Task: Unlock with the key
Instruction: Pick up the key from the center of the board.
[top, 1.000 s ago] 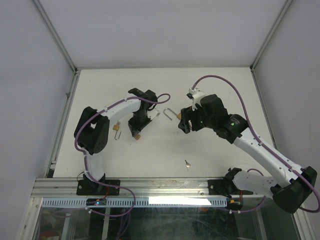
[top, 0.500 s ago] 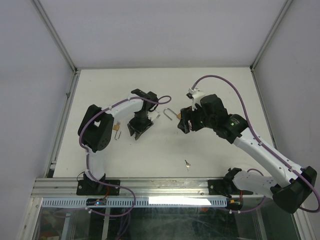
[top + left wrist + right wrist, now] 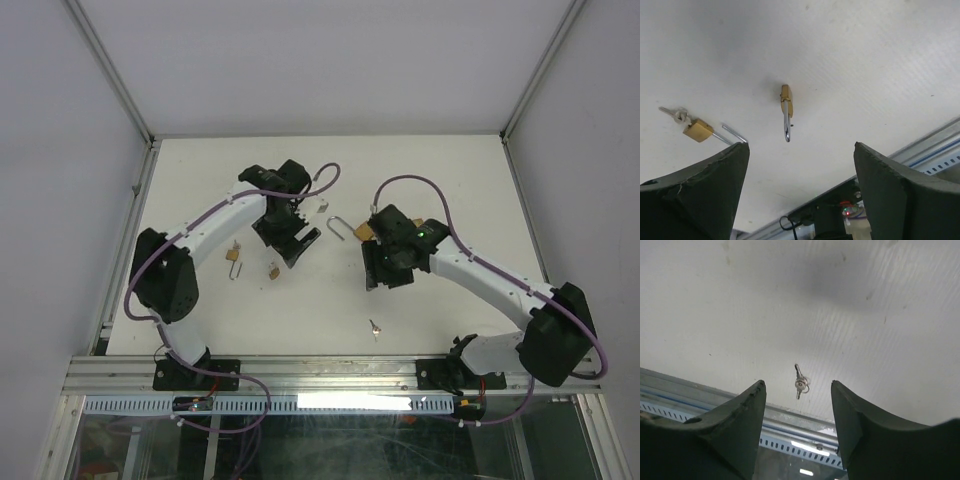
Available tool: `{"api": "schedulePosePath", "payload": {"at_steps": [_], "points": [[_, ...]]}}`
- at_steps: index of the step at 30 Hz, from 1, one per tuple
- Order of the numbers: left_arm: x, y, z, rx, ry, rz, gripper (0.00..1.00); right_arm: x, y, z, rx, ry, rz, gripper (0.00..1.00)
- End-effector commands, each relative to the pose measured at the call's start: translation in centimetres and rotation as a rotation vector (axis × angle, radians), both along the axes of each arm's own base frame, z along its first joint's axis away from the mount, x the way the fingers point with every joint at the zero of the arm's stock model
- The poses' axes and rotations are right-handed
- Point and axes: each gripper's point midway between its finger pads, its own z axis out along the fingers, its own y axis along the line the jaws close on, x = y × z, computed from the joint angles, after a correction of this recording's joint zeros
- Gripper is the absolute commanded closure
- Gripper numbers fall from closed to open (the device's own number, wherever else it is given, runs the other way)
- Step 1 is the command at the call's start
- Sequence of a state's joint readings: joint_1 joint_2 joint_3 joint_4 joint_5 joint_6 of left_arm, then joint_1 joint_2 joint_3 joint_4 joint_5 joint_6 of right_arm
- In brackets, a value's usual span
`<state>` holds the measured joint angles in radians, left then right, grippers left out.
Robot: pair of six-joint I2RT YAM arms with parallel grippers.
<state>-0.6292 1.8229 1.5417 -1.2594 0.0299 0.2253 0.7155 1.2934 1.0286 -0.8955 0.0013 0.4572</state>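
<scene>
Seen from above, the loose key (image 3: 375, 326) lies alone on the table (image 3: 200, 170) close to the near edge. The right gripper (image 3: 377, 278) hangs just on the far side of it, fingers apart and nothing in them. The left gripper (image 3: 298, 247), also wide apart and empty, is further from the key, so the right arm is the nearer one. In the left wrist view, a brass padlock (image 3: 786, 100) lies below the gap, its shackle toward the rail, and a second padlock (image 3: 698, 130) carrying keys lies aside. In the right wrist view, the key appears below the gap, its long axis across the line in which the fingers close, so a descent would probably put one finger on each side.
</scene>
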Motion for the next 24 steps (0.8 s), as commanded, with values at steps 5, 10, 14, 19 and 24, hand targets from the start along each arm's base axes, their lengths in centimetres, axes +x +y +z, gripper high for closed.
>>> {"api": "schedulePosePath", "payload": {"at_steps": [5, 10, 14, 19, 24], "points": [[1.8, -6.5, 12.8, -0.540, -0.429, -0.186, 0.09, -5.5, -0.8, -4.6, -0.110, 0.242, -0.051, 0.43], [0.1, -7.5, 16.1, -0.716, -0.536, -0.278, 0.06, -5.8, 0.0, -5.9, -0.150, 0.284, -0.035, 0.47], [-0.6, -7.9, 16.9, -0.775, -0.560, -0.311, 0.05, -6.5, 0.2, -6.7, -0.174, 0.311, -0.047, 0.45], [-0.6, -8.4, 17.2, -0.804, -0.552, -0.293, 0.05, -7.2, 0.5, -7.7, -0.176, 0.344, -0.036, 0.46], [-0.7, -8.9, 17.8, -0.846, -0.558, -0.296, 0.05, -7.6, 0.4, -8.5, -0.185, 0.359, -0.044, 0.52]]}}
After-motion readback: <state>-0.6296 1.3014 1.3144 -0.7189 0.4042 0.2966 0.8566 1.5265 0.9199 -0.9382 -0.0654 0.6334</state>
